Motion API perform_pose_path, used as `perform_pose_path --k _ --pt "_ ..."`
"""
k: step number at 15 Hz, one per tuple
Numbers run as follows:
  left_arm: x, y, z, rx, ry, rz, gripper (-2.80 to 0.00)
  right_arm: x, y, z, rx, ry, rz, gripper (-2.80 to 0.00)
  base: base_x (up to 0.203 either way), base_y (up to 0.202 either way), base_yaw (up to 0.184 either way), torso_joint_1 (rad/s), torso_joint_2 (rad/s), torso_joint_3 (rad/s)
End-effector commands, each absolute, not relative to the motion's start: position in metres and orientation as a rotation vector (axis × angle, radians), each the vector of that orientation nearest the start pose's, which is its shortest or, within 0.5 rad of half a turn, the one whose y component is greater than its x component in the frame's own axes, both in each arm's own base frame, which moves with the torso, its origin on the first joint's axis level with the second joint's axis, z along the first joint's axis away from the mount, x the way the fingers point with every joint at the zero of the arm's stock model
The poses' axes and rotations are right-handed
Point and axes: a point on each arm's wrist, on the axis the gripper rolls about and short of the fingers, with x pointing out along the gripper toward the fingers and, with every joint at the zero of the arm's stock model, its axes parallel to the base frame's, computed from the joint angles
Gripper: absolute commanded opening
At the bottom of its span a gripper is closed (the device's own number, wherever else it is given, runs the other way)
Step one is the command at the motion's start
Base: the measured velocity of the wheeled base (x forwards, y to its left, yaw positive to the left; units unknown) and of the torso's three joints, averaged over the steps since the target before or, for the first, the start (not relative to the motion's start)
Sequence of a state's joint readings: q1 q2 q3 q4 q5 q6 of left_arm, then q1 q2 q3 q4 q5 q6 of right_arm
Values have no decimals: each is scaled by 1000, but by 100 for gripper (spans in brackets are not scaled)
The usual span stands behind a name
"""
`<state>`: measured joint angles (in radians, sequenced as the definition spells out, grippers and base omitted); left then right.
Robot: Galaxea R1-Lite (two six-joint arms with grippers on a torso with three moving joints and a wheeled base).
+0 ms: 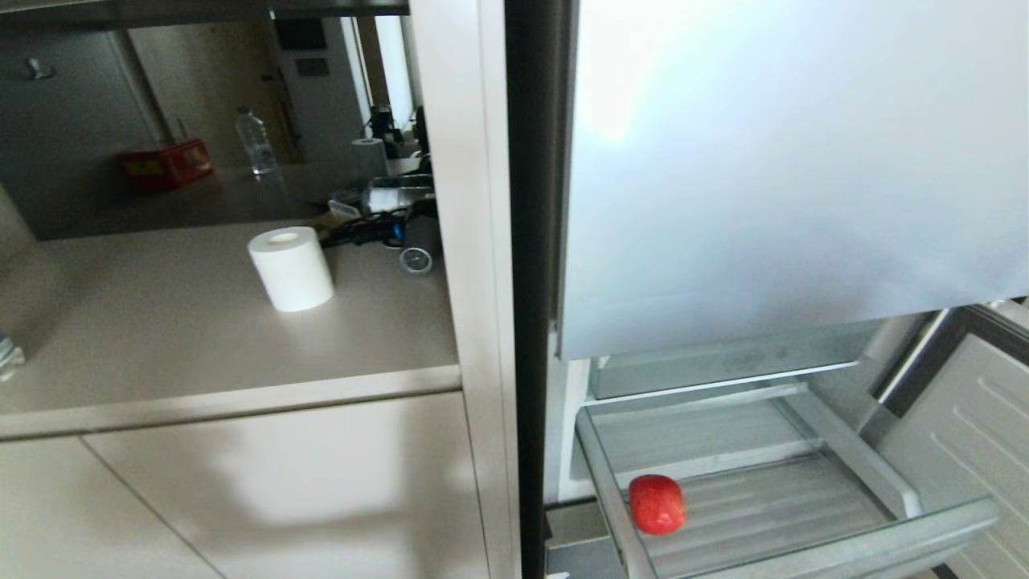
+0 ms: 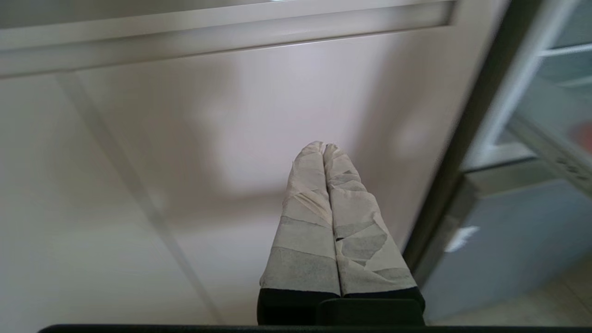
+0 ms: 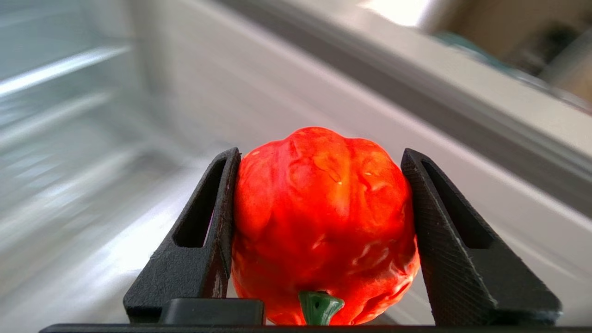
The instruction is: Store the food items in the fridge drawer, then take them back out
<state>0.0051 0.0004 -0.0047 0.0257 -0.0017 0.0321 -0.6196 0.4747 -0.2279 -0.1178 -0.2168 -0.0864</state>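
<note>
The fridge drawer [image 1: 820,555], a clear shallow bin with a ribbed floor, stands pulled out at the lower right of the head view. A smooth red apple [image 1: 657,504] lies on its floor near the left wall. In the right wrist view a bumpy bright-orange pumpkin-like fruit [image 3: 323,222] with a green stem sits between the black fingers [image 3: 203,231], and my right gripper [image 3: 320,159] is shut on it in front of blurred fridge surfaces. Neither arm shows in the head view. My left gripper [image 2: 323,149] is shut, its taped fingertips pressed together, empty, facing a beige cabinet front.
A grey-blue fridge door panel [image 1: 788,161] hangs above the drawer. A dark fridge edge [image 1: 526,281] separates it from the beige counter [image 1: 161,338], which carries a white paper roll [image 1: 291,268]. Bottles and clutter stand further back. A ribbed inner door [image 1: 965,434] stands at the right.
</note>
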Motion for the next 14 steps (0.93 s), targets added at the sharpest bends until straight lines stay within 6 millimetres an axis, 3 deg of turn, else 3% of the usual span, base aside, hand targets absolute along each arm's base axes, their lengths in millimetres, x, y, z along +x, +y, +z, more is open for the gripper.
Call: perform_pose_path --k 1,4,11,14 --pt "-23 0 74 32 22 4 -280 16 -17 155 -56 167 -830 -280 4 8 -179 6 5 6" --pt "-23 0 74 32 22 4 -280 14 -16 158 -63 137 -837 -280 1 9 -172 3 0 2" --pt "-23 0 74 32 22 4 -280 6 -12 185 -104 -66 -904 -280 1 6 -157 3 2 3" --pt "-23 0 74 32 22 4 -280 2 -13 211 -95 -112 -1112 -280 -1 1 -20 2 1 1"
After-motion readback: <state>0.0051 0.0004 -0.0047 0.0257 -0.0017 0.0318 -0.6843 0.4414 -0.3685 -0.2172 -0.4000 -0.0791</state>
